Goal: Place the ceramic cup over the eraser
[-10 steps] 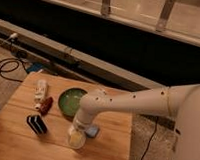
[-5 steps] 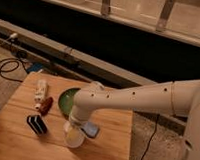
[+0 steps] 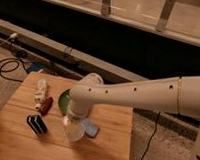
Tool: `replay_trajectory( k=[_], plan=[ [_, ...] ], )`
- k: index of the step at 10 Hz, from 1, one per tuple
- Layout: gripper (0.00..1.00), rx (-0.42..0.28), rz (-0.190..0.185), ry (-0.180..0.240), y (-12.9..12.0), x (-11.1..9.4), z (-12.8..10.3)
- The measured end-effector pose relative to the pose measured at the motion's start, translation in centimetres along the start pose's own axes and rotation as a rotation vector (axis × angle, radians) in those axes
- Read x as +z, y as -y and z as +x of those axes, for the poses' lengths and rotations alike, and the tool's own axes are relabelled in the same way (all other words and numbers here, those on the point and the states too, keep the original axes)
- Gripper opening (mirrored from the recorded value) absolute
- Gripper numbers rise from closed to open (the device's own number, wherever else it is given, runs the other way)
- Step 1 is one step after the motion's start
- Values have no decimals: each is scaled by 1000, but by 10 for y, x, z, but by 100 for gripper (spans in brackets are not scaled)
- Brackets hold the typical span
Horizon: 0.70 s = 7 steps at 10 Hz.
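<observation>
The ceramic cup (image 3: 74, 132) is above the front middle of your worktop (image 3: 20, 146). It is directly under the hand (image 3: 73, 122) at the end of the white arm (image 3: 138, 93), which reaches in from the right. The hand sits right on top of the cup. It is clenched on the cup. The cup hangs above the wood, but you cannot tell which way its mouth faces, so its inside is hidden from you.

The eraser (image 3: 36, 124) lies flat on the worktop to the left of the cup, apart from it and uncovered, with its white stripes showing. Just right of the cup lies a blue pad (image 3: 91, 128).

Behind the cup stands the green bowl (image 3: 63, 100), mostly hidden by the arm. Only its left rim and a sliver of the inside show, too little to tell what it holds. Left of the bowl a dark red-brown cylinder (image 3: 46, 105) lies beside a white bottle-like object (image 3: 41, 90).
</observation>
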Motion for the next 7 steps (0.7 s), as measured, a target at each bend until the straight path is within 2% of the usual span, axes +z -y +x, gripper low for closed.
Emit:
replay_trajectory(
  k=[3,5,7],
  plan=[
    [0,-57,1,-5,39,-21,-11],
    [0,-108,-12,40,72,-37,-23],
    [0,-172,-22,77,87,-57,-49]
  ],
)
